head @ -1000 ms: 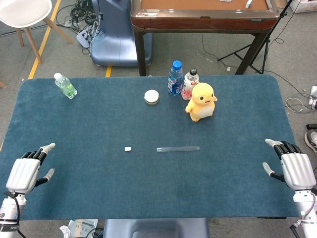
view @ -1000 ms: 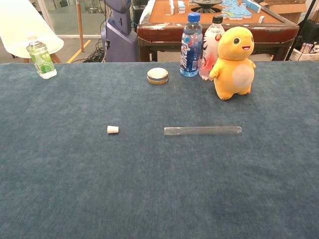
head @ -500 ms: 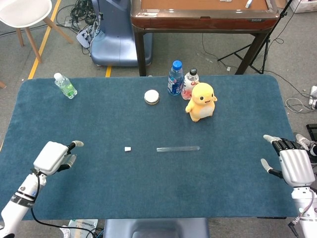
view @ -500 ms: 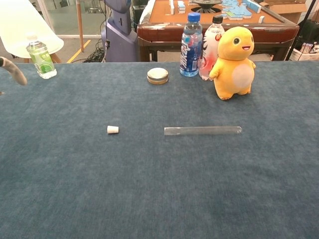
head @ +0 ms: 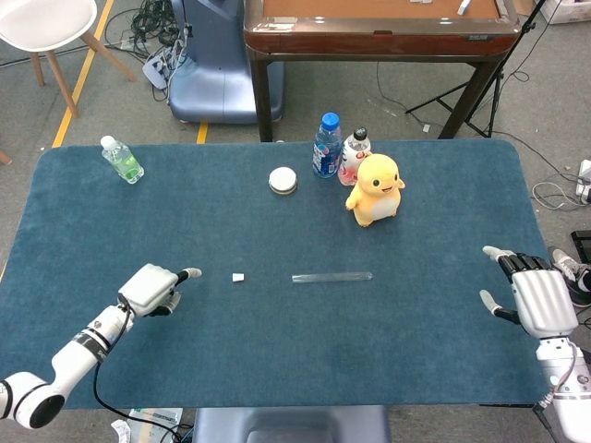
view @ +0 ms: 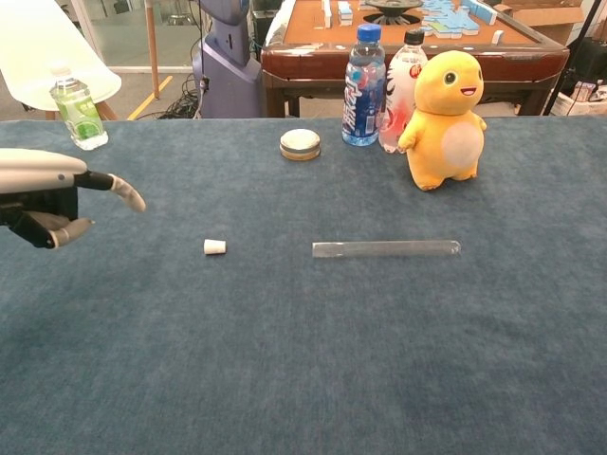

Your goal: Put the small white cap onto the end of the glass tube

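Observation:
The small white cap (head: 238,277) (view: 215,246) lies on the blue cloth, a short way left of the glass tube (head: 331,276) (view: 385,248), which lies flat and sideways. My left hand (head: 153,289) (view: 52,197) hovers left of the cap, one finger stretched toward it, holding nothing. My right hand (head: 530,299) stays at the table's right edge, fingers apart and empty, far from the tube. The chest view does not show the right hand.
A yellow plush duck (head: 375,189) (view: 444,118), two bottles (head: 326,145) (view: 363,84) and a round tin (head: 283,180) (view: 300,144) stand behind the tube. A green bottle (head: 122,159) (view: 78,110) is at the far left corner.
My left hand has swept in from the left edge toward the cap and now shows in the chest view. The right hand drifted slightly up and left. Cap and tube are unmoved.

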### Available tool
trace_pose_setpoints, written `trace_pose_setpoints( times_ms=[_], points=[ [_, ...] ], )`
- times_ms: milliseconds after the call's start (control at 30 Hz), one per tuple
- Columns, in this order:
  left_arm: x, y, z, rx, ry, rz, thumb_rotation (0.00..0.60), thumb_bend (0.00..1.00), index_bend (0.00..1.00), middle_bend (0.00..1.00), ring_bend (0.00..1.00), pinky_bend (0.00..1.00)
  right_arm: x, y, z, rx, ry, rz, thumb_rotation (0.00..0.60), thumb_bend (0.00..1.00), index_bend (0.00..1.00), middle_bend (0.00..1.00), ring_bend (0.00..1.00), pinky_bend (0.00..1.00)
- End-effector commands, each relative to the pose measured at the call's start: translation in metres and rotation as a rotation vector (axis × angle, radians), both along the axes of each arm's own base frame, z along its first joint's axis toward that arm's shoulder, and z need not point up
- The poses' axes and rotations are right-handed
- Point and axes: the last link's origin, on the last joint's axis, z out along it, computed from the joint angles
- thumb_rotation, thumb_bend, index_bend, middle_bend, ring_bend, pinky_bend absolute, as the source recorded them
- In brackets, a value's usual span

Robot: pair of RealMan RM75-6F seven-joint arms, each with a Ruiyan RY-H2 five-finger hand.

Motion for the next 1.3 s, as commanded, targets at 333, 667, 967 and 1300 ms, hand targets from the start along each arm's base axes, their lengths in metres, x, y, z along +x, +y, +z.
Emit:
trace_pose_setpoints(
  times_ms=[333, 667, 967, 1300],
  points=[
    [0.005, 0.010, -0.030, -0.080, 0.069, 0.049, 0.600, 0.65, 0.12, 1.00, 1.00, 1.00, -0.007, 0.001, -0.002, 0.003, -0.005, -0.019, 0.600, 0.28, 0.24, 0.33, 0.32, 0.36],
    [0.012, 0.016, -0.046, -0.104, 0.057, 0.053, 0.600, 0.65, 0.12, 1.00, 1.00, 1.00, -0.010, 0.004, -0.001, 0.000, -0.008, -0.032, 0.600, 0.28, 0.24, 0.33, 0.32, 0.36],
    [0.011, 0.021, -0.055, -0.115, 0.060, 0.068, 0.600, 0.65, 0.12, 1.00, 1.00, 1.00, -0.013, 0.007, 0.000, -0.006, -0.009, -0.044, 0.600, 0.28, 0.24, 0.34, 0.32, 0.36],
    [0.010, 0.025, -0.061, -0.123, 0.053, 0.080, 0.600, 0.65, 0.12, 1.00, 1.00, 1.00, -0.016, 0.009, -0.001, -0.006, -0.011, -0.056, 0.600, 0.28, 0.24, 0.34, 0.33, 0.37]
  ],
)
